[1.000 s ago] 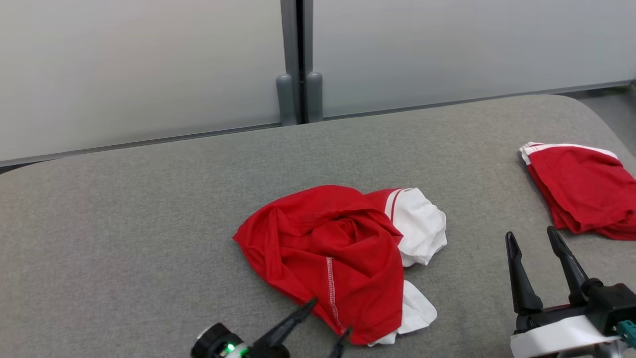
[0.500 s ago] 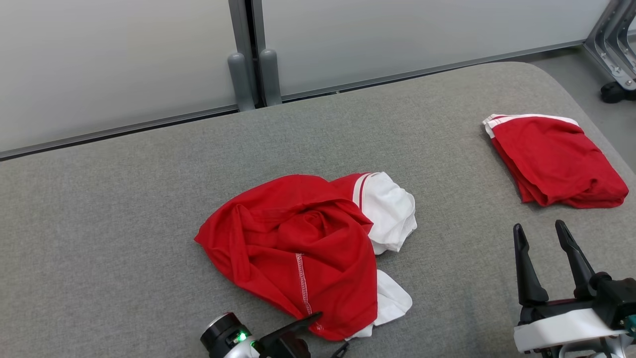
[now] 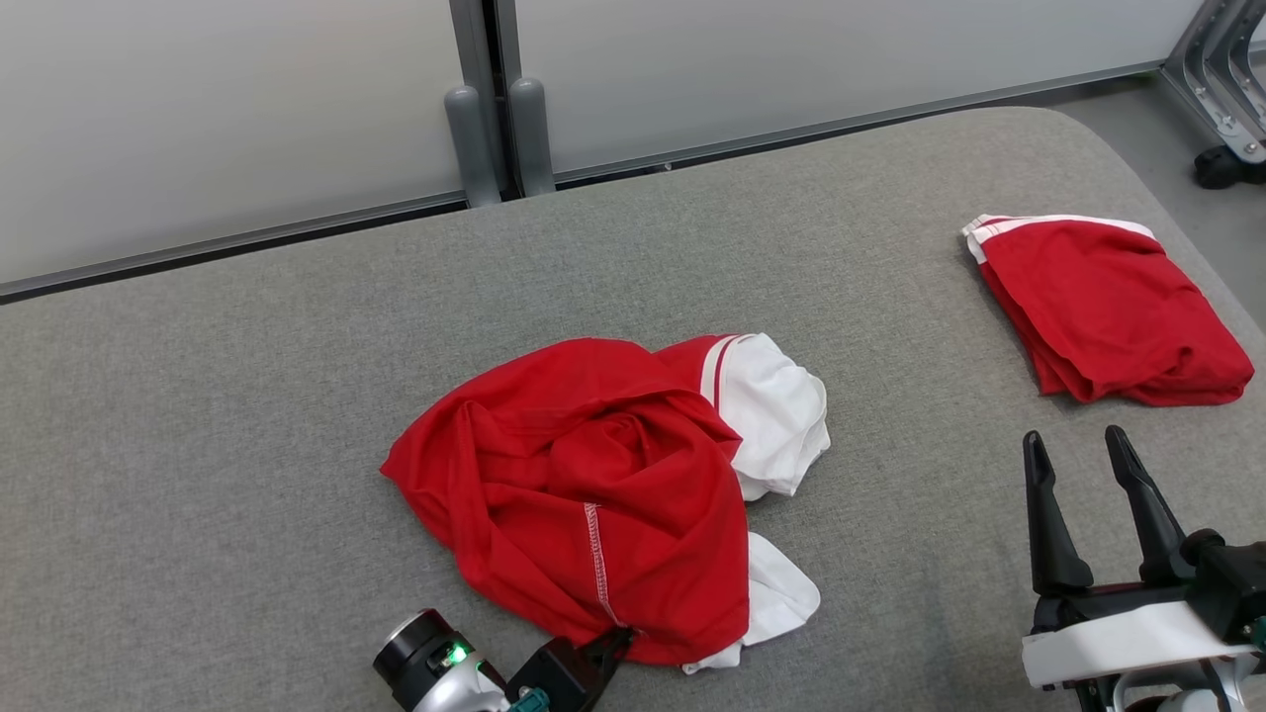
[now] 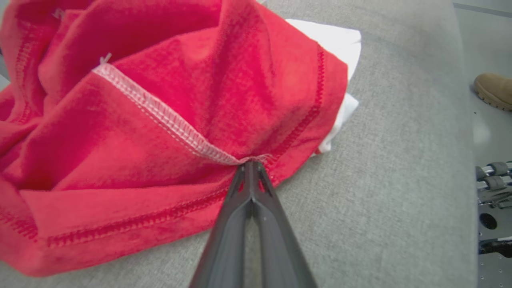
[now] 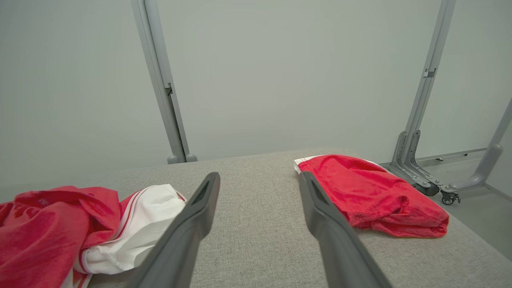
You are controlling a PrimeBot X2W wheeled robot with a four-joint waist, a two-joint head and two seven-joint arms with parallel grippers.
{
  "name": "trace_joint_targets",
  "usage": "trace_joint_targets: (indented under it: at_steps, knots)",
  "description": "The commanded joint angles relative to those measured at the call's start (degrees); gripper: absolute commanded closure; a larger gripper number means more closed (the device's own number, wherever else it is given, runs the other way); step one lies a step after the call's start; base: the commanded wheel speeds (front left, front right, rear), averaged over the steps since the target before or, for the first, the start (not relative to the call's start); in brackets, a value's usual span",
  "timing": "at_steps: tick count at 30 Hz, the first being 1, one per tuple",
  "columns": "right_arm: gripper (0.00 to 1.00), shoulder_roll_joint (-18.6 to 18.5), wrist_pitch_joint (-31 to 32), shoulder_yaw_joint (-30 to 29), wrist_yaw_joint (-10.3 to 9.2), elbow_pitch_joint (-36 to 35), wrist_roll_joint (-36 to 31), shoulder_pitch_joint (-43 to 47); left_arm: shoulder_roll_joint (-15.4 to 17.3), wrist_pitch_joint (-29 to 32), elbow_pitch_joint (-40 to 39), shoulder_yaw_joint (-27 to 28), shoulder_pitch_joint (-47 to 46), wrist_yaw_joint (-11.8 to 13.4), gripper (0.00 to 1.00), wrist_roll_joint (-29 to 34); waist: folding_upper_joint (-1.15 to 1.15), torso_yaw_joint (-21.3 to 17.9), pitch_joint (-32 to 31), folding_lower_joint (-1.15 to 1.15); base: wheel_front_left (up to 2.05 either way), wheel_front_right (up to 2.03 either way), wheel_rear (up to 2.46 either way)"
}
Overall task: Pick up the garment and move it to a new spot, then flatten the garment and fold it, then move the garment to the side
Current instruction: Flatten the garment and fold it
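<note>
In the middle of the grey woven cushion [image 3: 247, 396], the garment [image 3: 593, 494] lies crumpled in a soft mound. It is thin red knit with a white stitched seam [image 3: 596, 564] running down its front. Smooth white parts bulge out on its right side, the upper one edged with red stripes.

At the garment's near edge the left gripper [image 3: 608, 643] has its dark fingers pressed together on the red hem, just where the seam ends. The left wrist view gives this close up: the cloth puckers into the fingertips, the red surface looks fuzzy, and a zigzag of red stitching follows the hem. That view also takes in a tan shoe [image 4: 494, 90] on the floor past the cushion's rounded edge.

Well apart to the right, the right gripper [image 3: 1076, 438] holds nothing, its two tapered fingers spread wide over bare cushion. Beyond it, near the far right corner, lies a folded red piece [image 3: 1108, 307] with a white striped edge.

The right wrist view looks level across the cushion, with the crumpled garment low on its left and the folded piece to the right of its fingers. Behind stand frosted panels [image 5: 260, 72], a grey post [image 5: 160, 80] and a wheeled metal frame [image 5: 416, 160]
</note>
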Motion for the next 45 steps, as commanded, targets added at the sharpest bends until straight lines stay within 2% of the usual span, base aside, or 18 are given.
trace_joint_targets:
  at_steps: [1, 13, 17, 19, 20, 21, 28, 32, 38, 45]
  knots:
    - [0.00, -0.2, -0.3, -0.2, -0.01, 0.2, 0.3, -0.7, 0.0, -0.6, 0.1, 0.0, -0.8, 0.0, 1.00, 0.1, 0.00, 0.1, 0.0, 0.00, 0.00, 0.00, 0.00]
    - [0.00, -0.2, -0.3, -0.6, -0.01, 0.6, 1.3, -0.6, -0.2, -2.3, 0.1, 0.3, -0.5, -0.3, 1.00, -2.0, 0.00, 0.5, 0.2, 0.00, 0.00, 0.00, 0.00]
    - [0.00, -0.2, -0.3, -0.8, -0.01, 0.5, 1.2, -0.5, -0.2, -3.1, -0.6, 0.7, -0.1, 0.5, 1.00, -2.6, 0.00, 1.0, 0.1, 0.00, 0.00, 0.00, 0.00]
    - [0.00, -0.2, -0.3, -0.9, -0.01, 0.5, 0.9, -0.5, -0.8, -5.5, -2.1, 2.4, 0.2, 2.3, 1.00, -3.4, 0.00, 1.3, -0.1, 0.00, 0.00, 0.00, 0.00]
    - [0.00, -0.2, -0.3, -1.1, -0.01, 0.4, 0.8, -0.3, -0.7, -6.9, -3.3, 3.1, 0.5, 3.2, 0.59, -3.3, 0.00, 1.6, -0.2, 0.00, 0.00, 0.00, 0.00]
    - [0.00, -0.2, -0.3, -1.4, -0.01, 0.2, 0.6, -0.1, -0.5, -8.1, -4.6, 3.9, 1.1, 4.1, 0.00, -3.5, 0.00, 2.0, -0.4, 0.00, 0.00, 0.00, 0.00]
    - [0.00, -0.2, -0.3, -3.3, -0.01, -1.0, -1.0, 1.0, 1.6, -12.1, -15.2, 12.6, 6.1, 10.7, 0.00, -6.7, 0.00, 6.1, -1.6, 0.00, 0.00, 0.00, 0.00]
    - [0.00, -0.2, -0.3, -3.8, -0.01, -1.7, -1.9, 1.4, 2.8, -12.5, -18.7, 17.4, 10.3, 12.4, 0.00, -8.3, 0.00, 8.4, -2.6, 0.00, 0.00, 0.00, 0.00]
    - [0.00, -0.2, -0.3, -3.5, -0.01, -1.8, -2.5, 1.5, 2.5, -12.5, -19.9, 20.9, 13.9, 10.3, 0.00, -7.0, 0.00, 10.5, -3.3, 0.00, 0.00, 0.00, 0.00]
    - [0.00, -0.2, -0.3, -2.7, -0.01, -1.7, -2.6, 0.9, 1.0, -12.5, -19.5, 20.8, 14.2, 7.6, 0.00, -5.2, 0.00, 10.3, -3.0, 0.00, 0.00, 0.00, 0.00]
